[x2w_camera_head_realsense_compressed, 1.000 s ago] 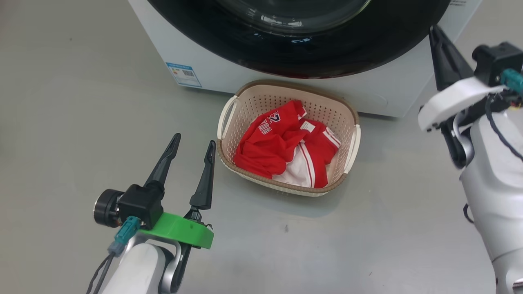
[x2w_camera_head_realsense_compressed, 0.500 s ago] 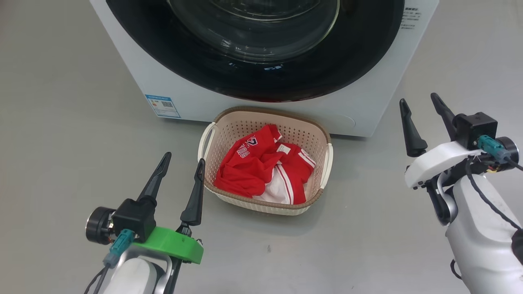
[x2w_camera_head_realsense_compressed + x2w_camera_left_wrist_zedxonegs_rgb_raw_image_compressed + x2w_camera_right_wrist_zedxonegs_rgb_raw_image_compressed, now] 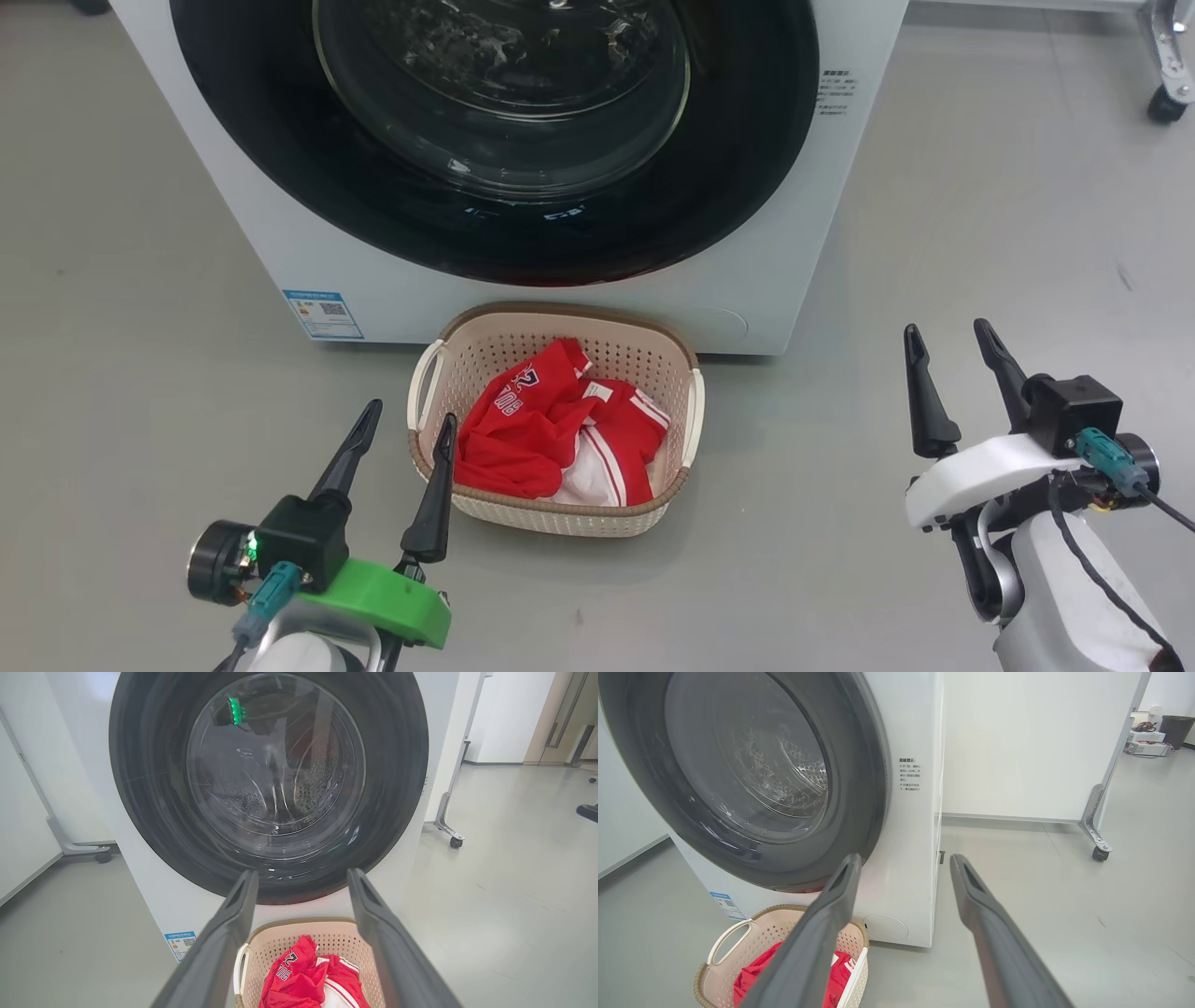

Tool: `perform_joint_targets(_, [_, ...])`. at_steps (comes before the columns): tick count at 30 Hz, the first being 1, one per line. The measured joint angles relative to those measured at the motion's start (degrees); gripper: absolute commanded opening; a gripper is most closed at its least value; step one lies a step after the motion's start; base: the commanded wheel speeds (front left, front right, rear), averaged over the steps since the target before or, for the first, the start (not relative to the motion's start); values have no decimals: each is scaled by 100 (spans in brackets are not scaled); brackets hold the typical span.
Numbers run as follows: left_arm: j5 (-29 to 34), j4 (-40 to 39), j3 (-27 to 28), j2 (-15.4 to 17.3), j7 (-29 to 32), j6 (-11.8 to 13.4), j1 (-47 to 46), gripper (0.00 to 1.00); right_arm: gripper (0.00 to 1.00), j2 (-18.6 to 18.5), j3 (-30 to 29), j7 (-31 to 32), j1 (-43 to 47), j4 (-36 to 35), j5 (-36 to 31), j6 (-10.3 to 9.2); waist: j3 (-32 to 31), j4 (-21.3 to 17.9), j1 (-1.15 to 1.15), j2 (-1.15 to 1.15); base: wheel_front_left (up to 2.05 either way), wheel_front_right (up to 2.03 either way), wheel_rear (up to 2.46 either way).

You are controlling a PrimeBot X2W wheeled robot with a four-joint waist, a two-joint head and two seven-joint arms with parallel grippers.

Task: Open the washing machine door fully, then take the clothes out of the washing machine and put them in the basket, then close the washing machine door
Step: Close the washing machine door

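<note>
The washing machine door, glossy black rim around a glass bowl, lies shut against the white washing machine. On the floor right in front stands the cream basket with the red and white clothes heaped inside. My left gripper hovers open at the basket's left handle, empty. My right gripper stands open and empty over bare floor to the right. In the left wrist view my left gripper frames the door, the basket and the clothes. In the right wrist view my right gripper points past the machine's right corner.
A blue label marks the machine's lower left front. White partition panels on castered feet stand behind and to the right, and another caster shows at the far right. Grey floor spreads on both sides of the basket.
The head camera has drawn back, showing more of the door. My right arm has moved away from the door's right edge. The left arm has kept its pose.
</note>
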Motion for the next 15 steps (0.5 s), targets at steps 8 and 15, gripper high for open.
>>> perform_joint_targets(8, [0, -9, 0, 48, 96, 0, 114, 100, 100, 38, -31, 0, 607, -514, -9, -133, -227, -230, 0, 0, 0, 0, 0])
perform_joint_targets(15, [-55, -20, 7, 102, 210, 35, 329, 100, 100, 103, -35, 0, 1182, -843, -9, -199, -414, -355, 0, 0, 0, 0, 0])
